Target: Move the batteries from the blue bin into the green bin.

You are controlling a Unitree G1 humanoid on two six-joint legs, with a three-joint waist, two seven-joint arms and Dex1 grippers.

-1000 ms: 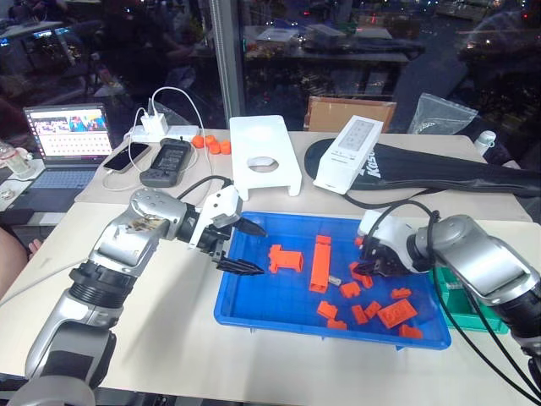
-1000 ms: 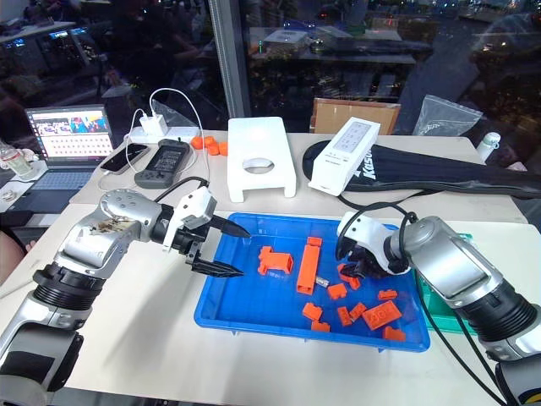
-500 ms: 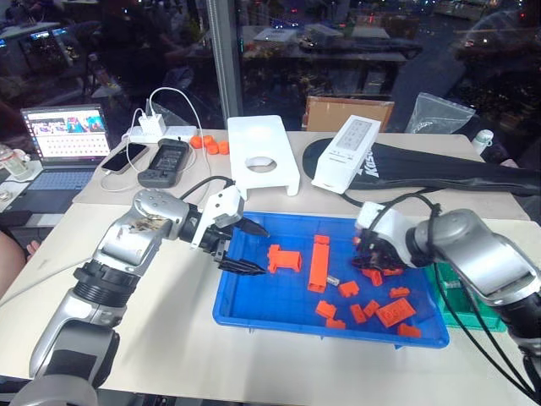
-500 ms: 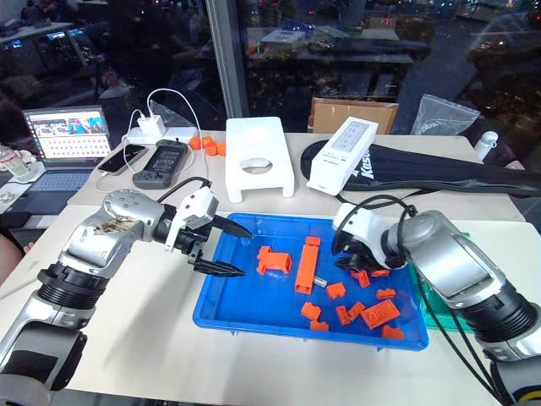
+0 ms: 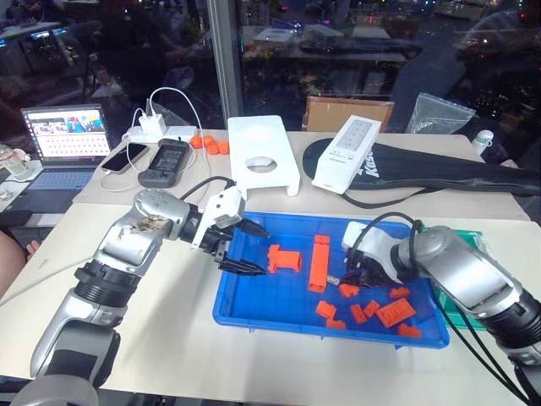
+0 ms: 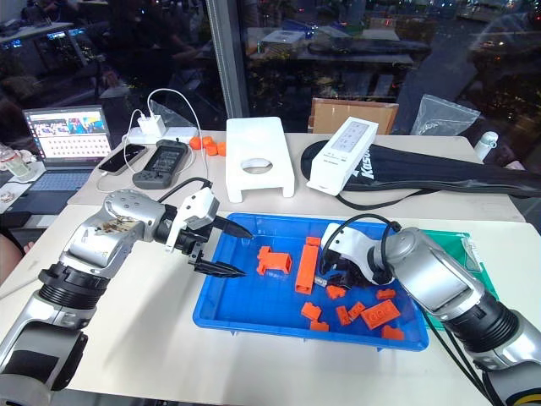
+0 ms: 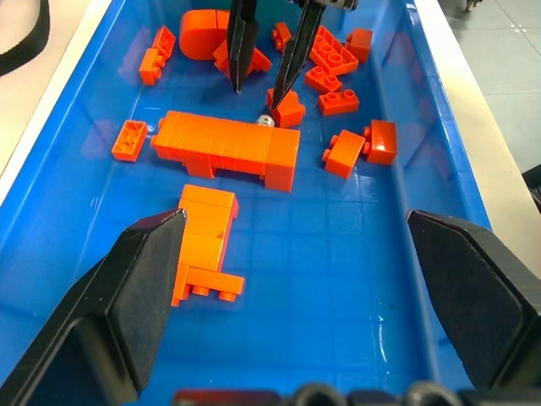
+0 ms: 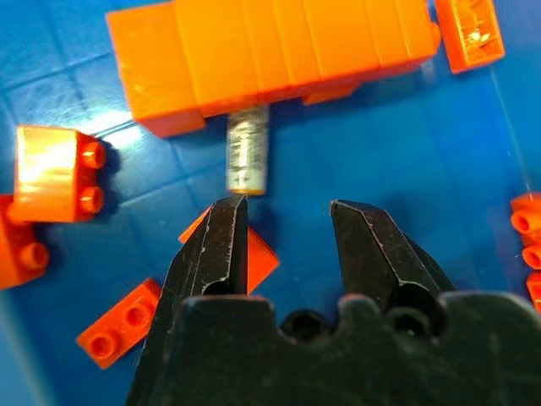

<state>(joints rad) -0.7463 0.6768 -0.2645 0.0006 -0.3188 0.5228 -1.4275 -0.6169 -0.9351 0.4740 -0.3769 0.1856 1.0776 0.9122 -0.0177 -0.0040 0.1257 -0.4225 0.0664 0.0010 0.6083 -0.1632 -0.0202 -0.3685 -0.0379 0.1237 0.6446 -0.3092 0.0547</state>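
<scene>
Office or lab workspace, night. Pale tabletop (image 5: pixel 169 338) against a dark glass wall with reflections. Far left: open laptop (image 5: pixel 66 144), phones, white charger (image 5: pixel 154 125) with cables. Farther back: white plastic stand (image 5: pixel 264 154), white boxed device (image 5: pixel 345 154), cardboard box (image 5: pixel 347 110), black bag (image 5: pixel 439 169)

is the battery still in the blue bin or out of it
In. The battery lies flat on the blue bin floor, one end against a long orange block, just ahead of the open right gripper, not gripped.
</scene>
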